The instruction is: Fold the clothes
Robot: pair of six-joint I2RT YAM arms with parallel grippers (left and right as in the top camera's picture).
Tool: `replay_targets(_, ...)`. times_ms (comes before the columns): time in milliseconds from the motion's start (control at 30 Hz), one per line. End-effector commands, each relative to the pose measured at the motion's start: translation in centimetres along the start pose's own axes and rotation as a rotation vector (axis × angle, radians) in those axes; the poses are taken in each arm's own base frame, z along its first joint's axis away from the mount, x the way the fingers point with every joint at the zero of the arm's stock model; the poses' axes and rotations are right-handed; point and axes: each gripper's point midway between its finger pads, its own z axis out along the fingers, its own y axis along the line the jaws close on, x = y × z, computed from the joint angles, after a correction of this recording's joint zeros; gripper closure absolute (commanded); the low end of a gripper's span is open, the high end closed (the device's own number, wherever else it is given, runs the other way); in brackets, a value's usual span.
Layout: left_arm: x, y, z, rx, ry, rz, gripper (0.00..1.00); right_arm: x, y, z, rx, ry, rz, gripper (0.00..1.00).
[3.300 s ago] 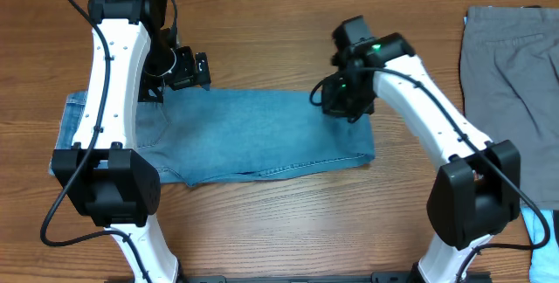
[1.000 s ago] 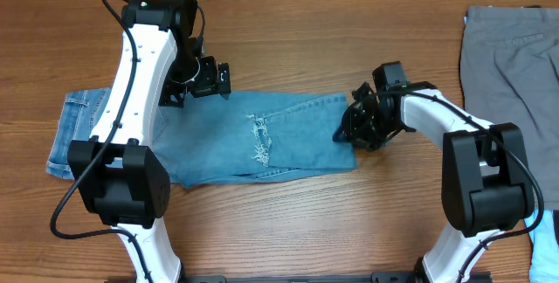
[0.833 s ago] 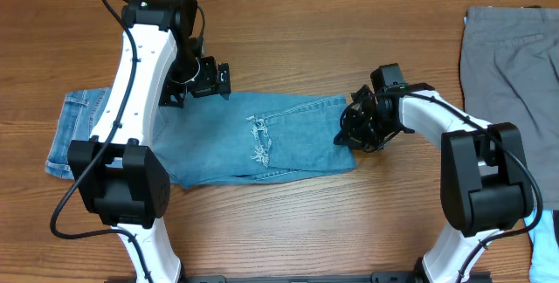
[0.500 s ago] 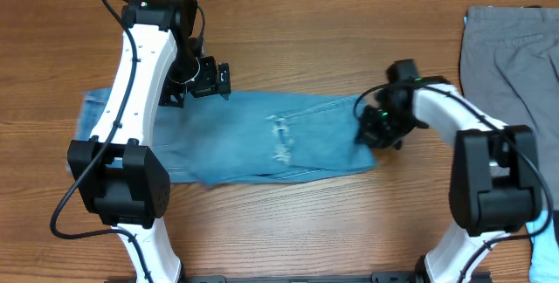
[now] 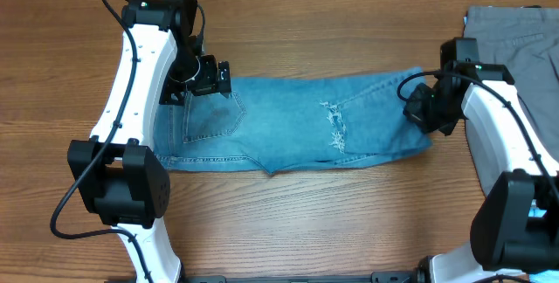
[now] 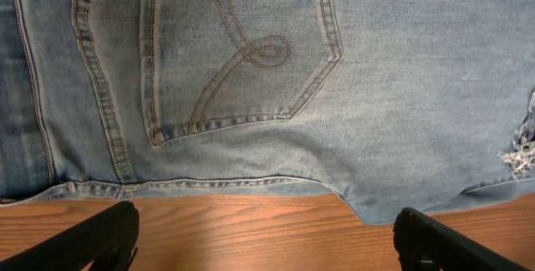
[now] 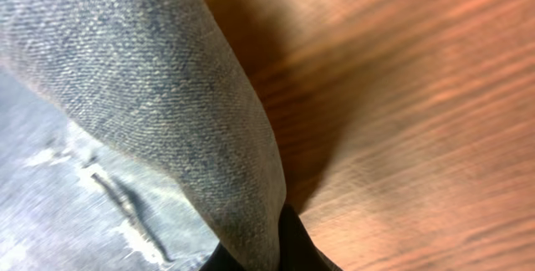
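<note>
The light blue jeans lie folded lengthwise across the table, with a frayed rip near the middle. My right gripper is shut on the right end of the jeans; in the right wrist view a fold of denim runs into the jaws. My left gripper hovers open above the jeans' upper left part. The left wrist view shows the curved-stitch back pocket, with the open fingers spread wide over bare wood below the hem.
A pair of grey trousers lies flat at the right edge of the table, just behind my right arm. Bare wood table runs along the front and back of the jeans.
My right gripper has moved right and dragged the jeans with it, so they now lie stretched out further right. The back pocket has slid under my left gripper. The left arm has moved slightly right and down.
</note>
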Motion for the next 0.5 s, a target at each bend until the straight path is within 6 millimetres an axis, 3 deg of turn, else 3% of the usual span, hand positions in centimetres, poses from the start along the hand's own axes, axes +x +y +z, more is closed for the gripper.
replay_targets(0, 0.0, 0.1, 0.0, -0.013, -0.004, 0.001, 0.00, -0.4, 2.9, -1.6, -0.038, -0.070, -0.052, 0.96)
replay_targets(67, 0.1, 0.1, 0.0, -0.014, -0.001, 0.001, 0.00, 0.3, 4.4, -1.5, -0.054, -0.073, -0.061, 0.96)
replay_targets(133, 0.1, 0.3, 0.0, -0.022, 0.000, 0.000, 0.00, 1.3, 7.1, -1.3, -0.100, -0.076, -0.082, 0.96)
replay_targets(167, 0.1, 0.5, 0.0, -0.035, 0.001, -0.001, 0.00, 2.3, 9.3, -1.3, -0.148, -0.075, -0.118, 0.96)
replay_targets(267, 0.5, 1.2, 0.0, -0.070, 0.012, -0.008, 0.00, 4.1, 12.9, -1.4, -0.229, -0.070, -0.189, 0.96)
replay_targets(467, 0.4, 3.2, -0.3, -0.152, 0.003, -0.092, 0.00, 7.7, 17.6, -0.6, -0.301, -0.041, -0.265, 0.96)
